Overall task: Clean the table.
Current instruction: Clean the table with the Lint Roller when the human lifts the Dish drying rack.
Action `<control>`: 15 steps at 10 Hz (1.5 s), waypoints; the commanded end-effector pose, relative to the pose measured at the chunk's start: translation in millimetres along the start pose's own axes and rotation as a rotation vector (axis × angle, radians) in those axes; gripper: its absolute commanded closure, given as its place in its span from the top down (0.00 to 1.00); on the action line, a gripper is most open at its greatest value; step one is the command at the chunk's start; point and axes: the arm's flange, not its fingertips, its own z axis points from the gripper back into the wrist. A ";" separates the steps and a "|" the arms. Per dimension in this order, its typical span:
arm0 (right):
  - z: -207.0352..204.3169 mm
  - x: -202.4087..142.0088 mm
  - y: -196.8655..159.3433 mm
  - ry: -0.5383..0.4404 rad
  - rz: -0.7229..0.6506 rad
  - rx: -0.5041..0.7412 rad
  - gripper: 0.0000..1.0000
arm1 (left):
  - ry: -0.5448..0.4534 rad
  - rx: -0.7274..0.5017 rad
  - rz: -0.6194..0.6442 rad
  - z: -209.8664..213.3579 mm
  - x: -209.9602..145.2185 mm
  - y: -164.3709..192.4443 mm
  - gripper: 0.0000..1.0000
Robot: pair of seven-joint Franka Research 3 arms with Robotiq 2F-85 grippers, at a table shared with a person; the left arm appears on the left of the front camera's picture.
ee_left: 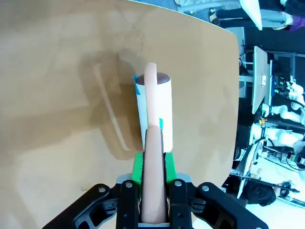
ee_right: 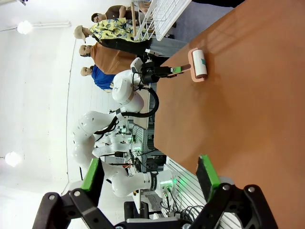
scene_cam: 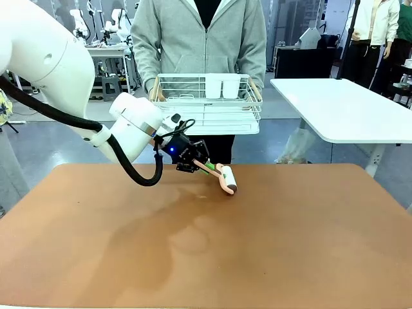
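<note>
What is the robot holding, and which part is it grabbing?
The left gripper is shut on a lint roller, gripping it by its pink handle. The right gripper is open and holds nothing.

We see a smooth grey floor (scene_cam: 259,145), a white rectangular table with white legs (scene_cam: 341,106), and a black cabinet (scene_cam: 302,64) behind.

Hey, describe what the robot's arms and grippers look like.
The left arm is glossy white with rounded joints and a black cable running beside it. The left gripper is black with a blue light; the right gripper is black, its jaws tipped with green pads.
</note>
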 end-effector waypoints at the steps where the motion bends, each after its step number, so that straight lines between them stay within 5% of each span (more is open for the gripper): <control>1: -0.4 -0.7 2.1 -0.008 0.016 0.012 1.00 | 0.066 0.055 -0.083 22.5 -32.3 -28.4 0.21; 4: -0.4 -0.7 2.1 -0.008 0.016 0.012 1.00 | 0.089 0.170 -0.050 135.1 -33.7 -80.8 0.21; 9: -0.4 -0.7 2.1 -0.008 0.016 0.012 1.00 | 0.020 0.663 -0.208 336.0 -62.1 -42.9 0.21; 11: -0.4 -0.7 2.1 -0.008 0.016 0.012 1.00 | -0.055 0.661 -0.073 365.7 -39.3 -21.6 0.21; 15: -0.4 -0.7 2.1 -0.008 0.016 0.012 1.00 | -0.033 0.672 -0.137 378.8 -54.1 -19.2 0.21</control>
